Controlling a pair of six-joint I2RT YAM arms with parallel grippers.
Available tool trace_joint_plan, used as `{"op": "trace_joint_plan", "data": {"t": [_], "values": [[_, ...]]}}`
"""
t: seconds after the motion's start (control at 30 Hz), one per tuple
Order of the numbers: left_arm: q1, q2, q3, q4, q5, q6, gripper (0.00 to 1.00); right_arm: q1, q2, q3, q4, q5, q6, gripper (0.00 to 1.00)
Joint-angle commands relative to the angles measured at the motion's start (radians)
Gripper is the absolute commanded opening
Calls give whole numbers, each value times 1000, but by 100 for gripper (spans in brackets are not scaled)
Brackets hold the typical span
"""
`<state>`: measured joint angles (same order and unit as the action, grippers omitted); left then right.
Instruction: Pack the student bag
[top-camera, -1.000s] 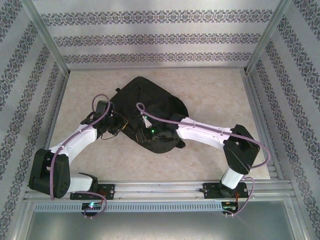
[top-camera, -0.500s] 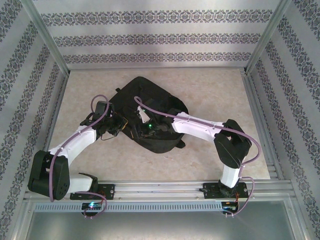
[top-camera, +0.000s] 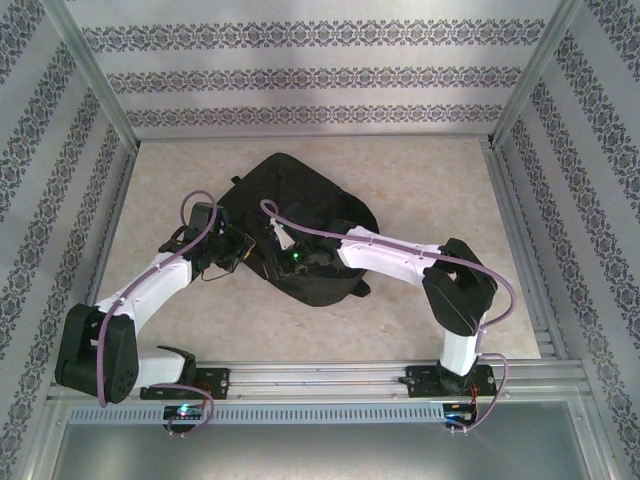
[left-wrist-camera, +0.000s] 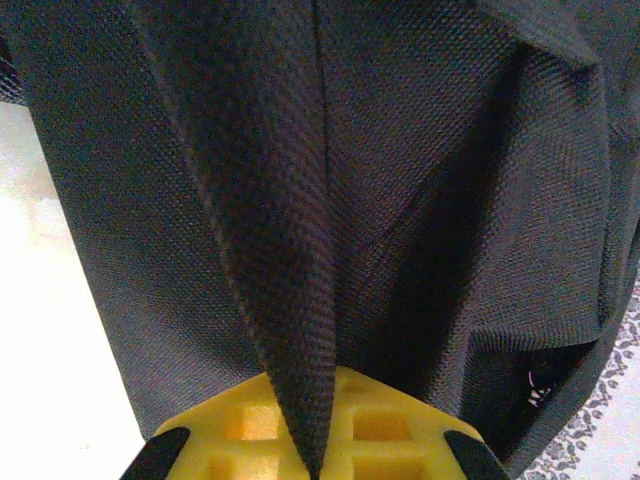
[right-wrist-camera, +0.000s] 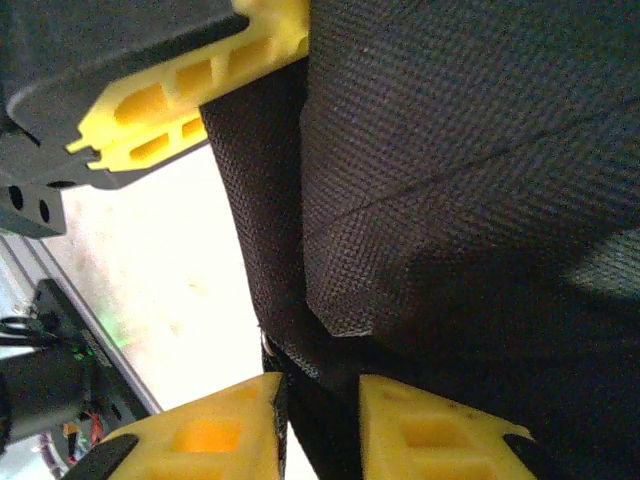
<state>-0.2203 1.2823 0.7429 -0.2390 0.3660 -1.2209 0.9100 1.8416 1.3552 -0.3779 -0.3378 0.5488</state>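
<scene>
Currently:
1. Biggest item, the student bag (top-camera: 305, 200), is lying flat on the table (top-camera: 430, 190), around the middle and slightly left of centre. Both arms are reaching onto its near-left edge.
2. On that edge the left gripper (left-wrist-camera: 312, 445) is clamping its jaws together on a raised fold of the bag's fabric.
3. Just beside it, the right gripper (right-wrist-camera: 318, 415) is holding its jaws a narrow gap apart with a bag edge running between them. I can't tell whether they're actually biting it.
4. My read on the step: opening the bag. One side is being held up and the other hand is closing on the same edge just beside it; nothing is being loaded yet.
5. Next move is calling for a confirmed right-side pinch. Then it's easing the two grips apart gently, so the thin weave isn't slipping out.
</scene>
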Motion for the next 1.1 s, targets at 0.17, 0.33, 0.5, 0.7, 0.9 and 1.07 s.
{"op": "trace_joint_plan", "data": {"t": [0.17,0.33,0.5,0.7,0.9,1.07], "values": [[6,-52,9,50,50,-15,0,27,-3,24,-95,156,-85,7],[10,-39,13,40,29,9,0,29,-98,-42,-118,204,-105,1],[24,-25,18,38,18,25,0,29,-184,-114,-127,222,-103,0],[36,-22,20,33,18,32,0,29,-240,-173,-136,214,-112,0],[38,-24,13,40,27,24,0,32,-225,-173,-104,86,-130,0],[37,-28,10,53,45,8,0,57,-114,-108,-97,-35,-147,6]]}}
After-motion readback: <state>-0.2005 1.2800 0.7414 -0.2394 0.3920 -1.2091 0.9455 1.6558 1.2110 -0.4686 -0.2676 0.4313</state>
